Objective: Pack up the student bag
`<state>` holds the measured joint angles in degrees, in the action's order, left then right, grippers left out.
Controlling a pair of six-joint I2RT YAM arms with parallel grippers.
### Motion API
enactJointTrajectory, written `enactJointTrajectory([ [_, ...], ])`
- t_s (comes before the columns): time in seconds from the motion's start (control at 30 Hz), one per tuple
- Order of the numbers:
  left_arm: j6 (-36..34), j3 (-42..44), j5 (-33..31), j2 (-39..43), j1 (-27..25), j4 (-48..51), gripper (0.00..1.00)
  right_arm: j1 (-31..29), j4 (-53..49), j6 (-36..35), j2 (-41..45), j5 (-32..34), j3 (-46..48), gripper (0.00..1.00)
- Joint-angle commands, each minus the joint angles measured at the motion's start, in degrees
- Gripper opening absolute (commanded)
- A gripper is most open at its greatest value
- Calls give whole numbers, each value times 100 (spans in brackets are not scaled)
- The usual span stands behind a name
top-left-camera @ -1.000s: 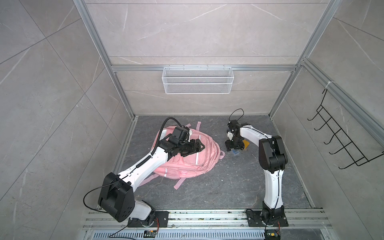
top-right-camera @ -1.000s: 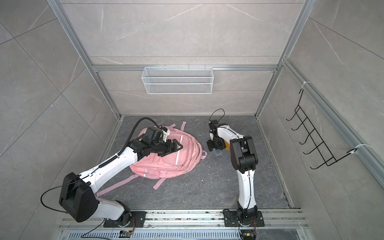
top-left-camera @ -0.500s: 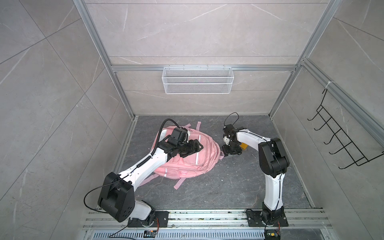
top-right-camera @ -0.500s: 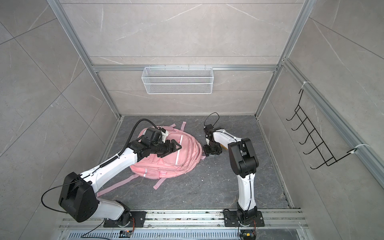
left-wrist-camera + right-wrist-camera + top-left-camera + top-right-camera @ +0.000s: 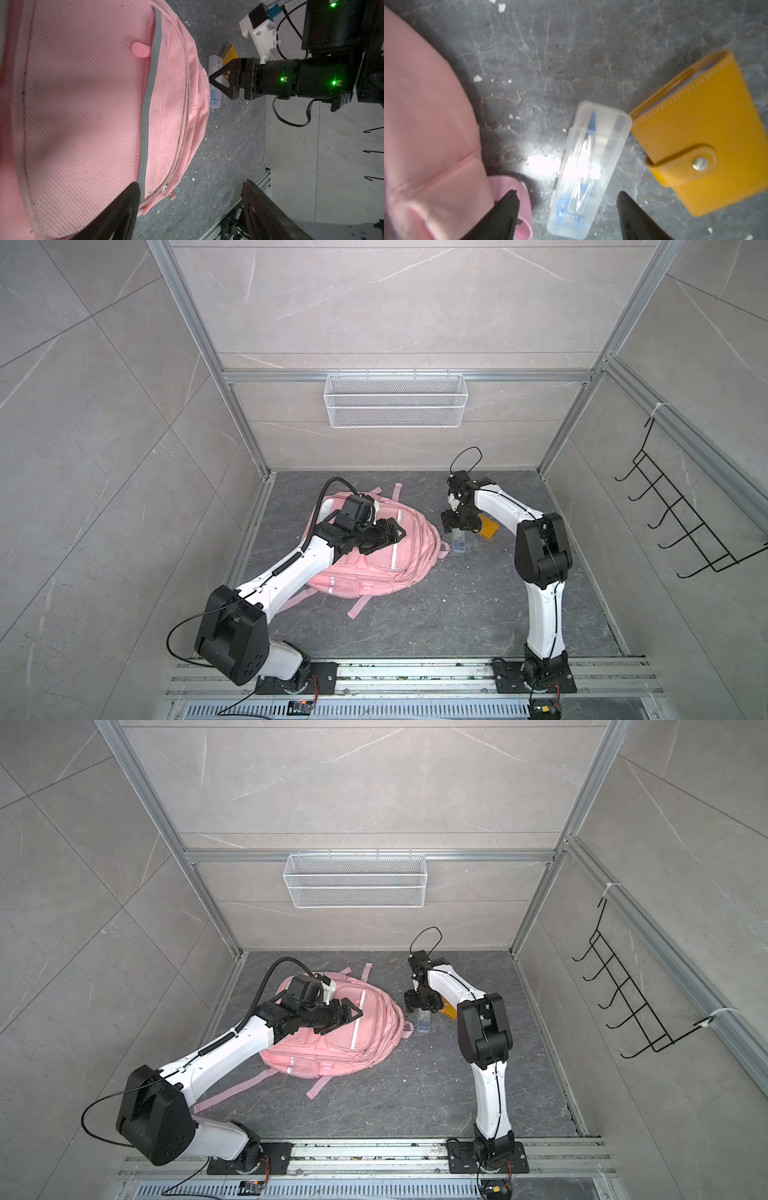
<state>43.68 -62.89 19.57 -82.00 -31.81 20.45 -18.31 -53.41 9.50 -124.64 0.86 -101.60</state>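
Barely started: student bag [image 5: 386, 568] looks zipped, beneath the open, empty left gripper [image 5: 191, 184]. Clear pencil case [image 5: 589, 166] and yellow wallet [image 5: 695, 133] lie unpacked on the bench below the open right gripper [image 5: 566, 193].

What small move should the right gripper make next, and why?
Probably lower the right gripper and close on the clear pen case: its open jaws stand either side of it, and it lies on the floor between the student bag and the yellow wallet.

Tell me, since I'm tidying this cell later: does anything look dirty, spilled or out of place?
Minor only: white crumbs litter the dark floor near the clear pen case, and the pink backpack shows dark grime along its zip seams. Nothing looks broken.
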Motion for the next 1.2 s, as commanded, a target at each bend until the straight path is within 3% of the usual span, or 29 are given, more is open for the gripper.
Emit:
enactJointTrajectory([
  [0.0,-94,-12,89,166,62,-196,79,-14,-323,219,-258,141,-205,71],
  [0.1,-172,-36,266,127,64,-268,80,-10,-452,189,-445,203,-343,67],
  [0.43,-398,-282,593,-172,59,-302,80,-2,-442,220,-607,305,-270,68],
  [0.63,-470,-599,693,-576,38,-351,79,-3,-307,232,-534,240,-95,41],
  [0.83,-492,-929,518,-1291,42,-277,68,0,80,35,354,19,458,20],
  [1.0,-593,-1160,23,-1717,34,-65,57,8,161,20,1318,-147,1050,11],
  [1.17,-779,-1206,-455,-1896,24,71,56,-2,243,299,2236,-419,1630,9],
])
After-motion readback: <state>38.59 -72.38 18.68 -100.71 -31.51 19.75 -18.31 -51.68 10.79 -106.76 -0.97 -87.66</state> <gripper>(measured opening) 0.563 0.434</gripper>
